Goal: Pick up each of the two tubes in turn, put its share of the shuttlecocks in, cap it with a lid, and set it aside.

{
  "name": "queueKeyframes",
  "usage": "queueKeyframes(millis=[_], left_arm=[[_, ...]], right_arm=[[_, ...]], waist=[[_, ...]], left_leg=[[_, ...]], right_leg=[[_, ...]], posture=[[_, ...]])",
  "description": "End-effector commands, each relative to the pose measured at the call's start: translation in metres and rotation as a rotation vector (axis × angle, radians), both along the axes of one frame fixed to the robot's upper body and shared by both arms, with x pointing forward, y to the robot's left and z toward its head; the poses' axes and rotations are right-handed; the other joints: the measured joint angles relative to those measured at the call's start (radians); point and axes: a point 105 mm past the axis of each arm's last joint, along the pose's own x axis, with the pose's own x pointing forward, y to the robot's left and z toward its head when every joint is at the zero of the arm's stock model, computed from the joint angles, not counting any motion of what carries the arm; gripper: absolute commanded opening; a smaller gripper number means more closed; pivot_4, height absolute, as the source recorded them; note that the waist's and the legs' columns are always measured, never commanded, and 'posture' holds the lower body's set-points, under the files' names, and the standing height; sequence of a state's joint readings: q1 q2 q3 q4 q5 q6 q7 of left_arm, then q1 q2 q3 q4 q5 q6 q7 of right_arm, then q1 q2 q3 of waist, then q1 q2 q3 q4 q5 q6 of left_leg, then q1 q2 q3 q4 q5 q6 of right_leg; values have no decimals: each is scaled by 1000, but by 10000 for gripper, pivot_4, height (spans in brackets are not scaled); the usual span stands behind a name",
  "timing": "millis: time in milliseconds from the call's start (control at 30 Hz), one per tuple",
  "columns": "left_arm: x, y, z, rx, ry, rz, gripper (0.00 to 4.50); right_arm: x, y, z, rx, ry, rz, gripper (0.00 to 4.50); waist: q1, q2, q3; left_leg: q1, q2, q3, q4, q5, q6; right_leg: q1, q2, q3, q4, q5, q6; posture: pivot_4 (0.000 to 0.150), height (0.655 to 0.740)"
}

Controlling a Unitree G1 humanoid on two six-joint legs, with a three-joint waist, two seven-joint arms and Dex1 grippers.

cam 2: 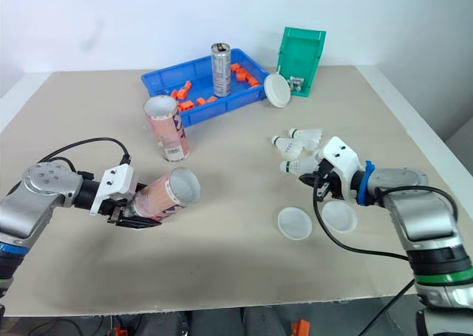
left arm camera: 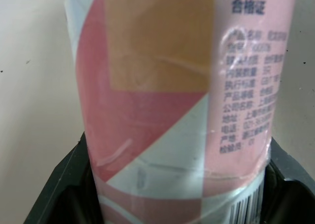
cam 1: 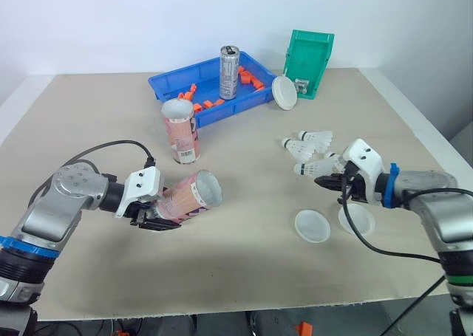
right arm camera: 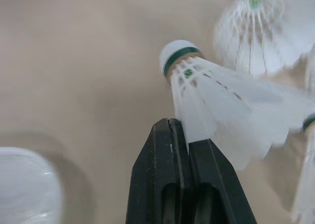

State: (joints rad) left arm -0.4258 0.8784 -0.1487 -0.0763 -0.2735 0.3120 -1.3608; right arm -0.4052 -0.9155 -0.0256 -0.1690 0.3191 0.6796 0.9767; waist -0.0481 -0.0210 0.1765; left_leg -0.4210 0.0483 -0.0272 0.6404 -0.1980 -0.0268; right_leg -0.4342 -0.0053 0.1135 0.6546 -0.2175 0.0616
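Observation:
My left gripper is shut on a pink tube, held tilted just above the table with its open mouth facing right. In the left wrist view the tube sits between both black fingers. A second pink tube stands upright behind it. Four shuttlecocks lie in a cluster at the right. My right gripper is shut on the feather skirt of the nearest shuttlecock, low over the table. Two clear lids lie just in front of that gripper.
A blue tray with orange pieces and a metal can sits at the back. A green bin stands beside it with a white lid leaning against it. The table's front edge runs close below both arms.

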Motion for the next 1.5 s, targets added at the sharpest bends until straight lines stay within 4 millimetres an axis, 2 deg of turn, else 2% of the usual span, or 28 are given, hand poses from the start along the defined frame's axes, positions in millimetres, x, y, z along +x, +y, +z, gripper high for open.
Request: queueKeyframes(millis=[33,167,233,400,467,600,733,800,867,1000,1133,1200,1300,1367,1400,1433,1467,1500], left_arm=[[4,-2,7,-2,-28,-6,32624],[6,-2,7,-4,-29,-9,32624],[8,-3,8,-5,-31,-13,32624],[12,-6,10,-9,-45,-19,32624],[13,-7,11,-12,-50,-20,32624],[12,-6,12,-12,-53,-18,32624],[12,-6,11,-11,-53,-16,32624],[12,-6,11,-12,-54,-15,32624],[12,-6,11,-12,-54,-16,32624],[11,-6,11,-11,-54,-15,32624],[10,-5,10,-12,-51,-12,32624],[10,-4,9,-11,-50,-8,32624],[10,-4,9,-12,-49,-6,32624],[10,-4,9,-12,-50,-4,32624],[10,-4,10,-12,-51,-3,32624],[10,-3,10,-11,-53,-2,32624],[10,-3,10,-11,-53,0,32624],[10,-3,10,-11,-53,0,32624]], right_arm=[[-31,37,40,-11,-116,263,338],[-52,81,56,-79,-195,538,338],[-56,101,62,-133,-243,664,338],[-45,138,71,-172,-313,809,338],[-41,150,65,-213,-313,859,338],[-35,159,53,-267,-303,916,338],[-33,178,60,-226,-317,954,338],[-35,186,66,-187,-306,973,6643],[-48,187,76,-110,-278,1039,13683],[-58,179,89,-18,-213,1076,32776],[-50,162,76,-60,-171,1038,32776],[-36,163,69,-79,-179,967,32776],[-18,173,65,-77,-200,889,25970],[-12,183,66,-64,-206,866,17501],[-10,187,65,-66,-207,860,11839],[-10,189,63,-76,-204,866,8016],[-12,192,60,-87,-196,881,2344],[-13,193,58,-94,-190,894,936]], waist=[[0,0,0],[0,0,0],[-3,0,0],[-2,0,0],[-1,0,0],[3,0,0],[2,0,0],[1,0,0],[1,0,0],[3,0,0],[2,-1,0],[1,0,0],[-2,0,0],[-3,0,0],[-3,0,0],[-2,0,0],[-2,0,0],[-1,0,0]], left_leg=[[0,0,0,0,0,0],[0,0,0,1,0,0],[0,0,0,2,0,0],[0,1,0,2,0,0],[-1,1,1,2,0,0],[-2,1,0,1,0,0],[-4,0,0,0,0,0],[-3,0,0,0,0,0],[-3,0,-1,1,0,0],[-2,0,-2,2,0,0],[-2,0,-2,2,0,0],[-1,0,-2,2,0,0],[-1,0,-2,2,0,0],[0,0,-2,2,0,0],[0,1,-2,1,0,0],[0,1,-2,1,0,0],[0,1,-3,1,0,0],[0,1,-3,1,0,0]], right_leg=[[0,0,0,0,0,0],[0,0,0,0,-1,-2],[0,0,0,0,0,-2],[-1,0,0,0,1,-3],[-1,0,0,0,0,-4],[-2,0,-1,0,0,-2],[-3,0,-1,0,0,0],[-4,0,-1,3,0,0],[-4,1,-1,6,-1,-1],[-4,1,-2,9,-2,-2],[-4,1,-2,9,-2,-2],[-4,1,-2,9,-3,-2],[-4,1,-2,10,-2,-2],[-4,2,-2,11,-2,-3],[-4,2,-2,11,-2,-3],[-4,2,-2,12,-3,-3],[-5,2,-2,12,-3,-3],[-5,2,-2,12,-3,-3]], posture=[[1500,7400],[1500,7400],[1500,7400],[1500,7400],[1500,7400],[1500,7400],[1500,7400],[1500,7400],[1500,7400],[1500,7400],[1500,7400],[1500,7400],[1500,7400],[1500,7400],[1500,7400],[1500,7400],[1500,7400],[1500,7400]])
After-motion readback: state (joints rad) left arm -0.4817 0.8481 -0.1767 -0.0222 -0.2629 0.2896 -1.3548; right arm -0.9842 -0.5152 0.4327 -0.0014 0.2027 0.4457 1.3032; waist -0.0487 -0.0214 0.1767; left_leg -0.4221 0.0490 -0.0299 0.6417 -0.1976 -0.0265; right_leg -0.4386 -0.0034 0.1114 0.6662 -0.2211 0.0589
